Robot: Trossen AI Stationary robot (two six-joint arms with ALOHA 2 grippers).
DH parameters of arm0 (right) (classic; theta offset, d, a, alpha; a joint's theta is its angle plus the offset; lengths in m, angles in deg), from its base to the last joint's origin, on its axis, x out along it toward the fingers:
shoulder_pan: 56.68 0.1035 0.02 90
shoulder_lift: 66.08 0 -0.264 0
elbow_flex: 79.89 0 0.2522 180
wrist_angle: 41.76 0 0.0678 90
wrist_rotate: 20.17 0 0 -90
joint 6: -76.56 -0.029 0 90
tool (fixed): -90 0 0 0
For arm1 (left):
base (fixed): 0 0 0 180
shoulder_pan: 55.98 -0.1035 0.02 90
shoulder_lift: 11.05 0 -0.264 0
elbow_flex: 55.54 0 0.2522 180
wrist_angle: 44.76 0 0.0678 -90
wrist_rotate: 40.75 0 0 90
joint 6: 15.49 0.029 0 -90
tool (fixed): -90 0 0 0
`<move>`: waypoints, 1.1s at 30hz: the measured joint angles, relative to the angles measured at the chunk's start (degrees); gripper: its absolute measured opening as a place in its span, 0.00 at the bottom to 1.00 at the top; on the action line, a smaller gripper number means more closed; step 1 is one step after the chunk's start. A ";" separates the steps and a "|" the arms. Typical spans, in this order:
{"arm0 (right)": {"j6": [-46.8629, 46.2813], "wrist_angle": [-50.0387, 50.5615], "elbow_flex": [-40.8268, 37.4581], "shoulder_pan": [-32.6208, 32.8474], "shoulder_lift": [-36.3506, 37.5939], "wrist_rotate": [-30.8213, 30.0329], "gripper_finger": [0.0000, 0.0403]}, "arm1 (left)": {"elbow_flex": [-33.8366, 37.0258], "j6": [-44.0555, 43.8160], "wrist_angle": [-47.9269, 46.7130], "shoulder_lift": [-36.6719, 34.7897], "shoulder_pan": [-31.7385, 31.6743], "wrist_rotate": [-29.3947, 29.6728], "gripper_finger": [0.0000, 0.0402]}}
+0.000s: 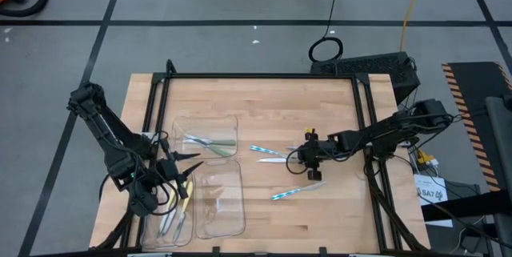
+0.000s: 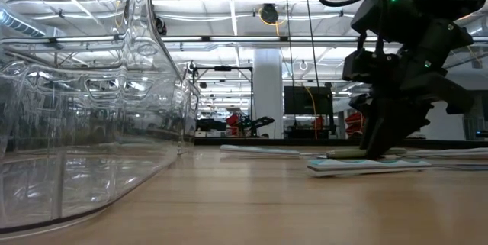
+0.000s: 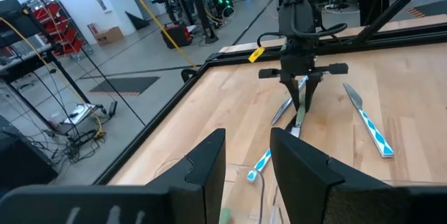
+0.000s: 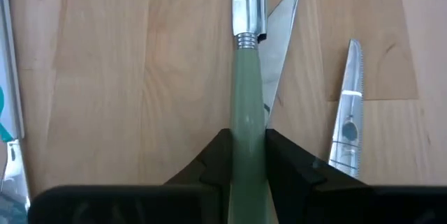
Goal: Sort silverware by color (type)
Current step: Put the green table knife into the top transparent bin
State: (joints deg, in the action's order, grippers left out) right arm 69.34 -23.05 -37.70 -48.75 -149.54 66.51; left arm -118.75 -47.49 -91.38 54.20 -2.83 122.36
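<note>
1. Green decides this pick: my right pincer (image 4: 247, 155) is pinching the pale green plastic handle of a slim utensil with a shiny metal end (image 4: 246, 98), fingers pressed against either side of it, because that colour belongs with its own kind.
2. In the overhead view that right pincer (image 1: 310, 154) sits right of centre on the wooden tabletop (image 1: 320, 105), low over the loose pieces, so the grip lands on the handle rather than the slick metal.
3. The green piece lies partly across a neighbouring metal blade; I judge a straight lift will spare that neighbour a nudge.
4. Two light blue patterned utensils lie flat near it: one (image 1: 268, 152) just left of the pincer, one (image 1: 298, 190) below it toward the lower middle.
5. Left of centre, the upper clear plastic tray (image 1: 180, 122) already holds pale green pieces (image 1: 210, 143), the likely home for this one; the clear tray below it (image 1: 234, 226) looks bare.
6. Yellow-handled pieces (image 1: 178, 218) lie at lower left.
7. My left pincer (image 1: 186, 169) waits beside the trays, fingers (image 3: 202, 165) apart and holding nothing, clear of the right arm's path.
</note>
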 joint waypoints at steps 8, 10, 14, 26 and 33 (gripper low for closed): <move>-0.88 -0.11 -0.04 0.60 -0.04 1.11 0.15 | 0.00 -0.08 0.00 0.00 -1.91 -0.06 0.30; -0.94 -0.08 -0.07 0.88 0.20 1.12 0.16 | 0.00 -0.22 0.00 0.00 -2.54 -0.14 0.30; -1.16 -0.23 -0.07 1.10 1.59 1.41 0.16 | 0.00 -0.96 0.00 0.00 -3.97 -1.87 0.30; -1.99 1.79 -0.32 2.41 6.87 4.07 0.16 | 0.00 -2.25 0.08 0.00 -6.38 -4.85 0.30; -2.19 1.74 -0.33 4.16 7.10 5.56 0.16 | 0.00 -2.62 0.15 0.00 -7.69 -5.57 0.30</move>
State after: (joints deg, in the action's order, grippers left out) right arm 67.15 -21.31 -38.03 -44.60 -142.44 72.08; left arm -118.75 -50.10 -91.23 54.20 -10.52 116.79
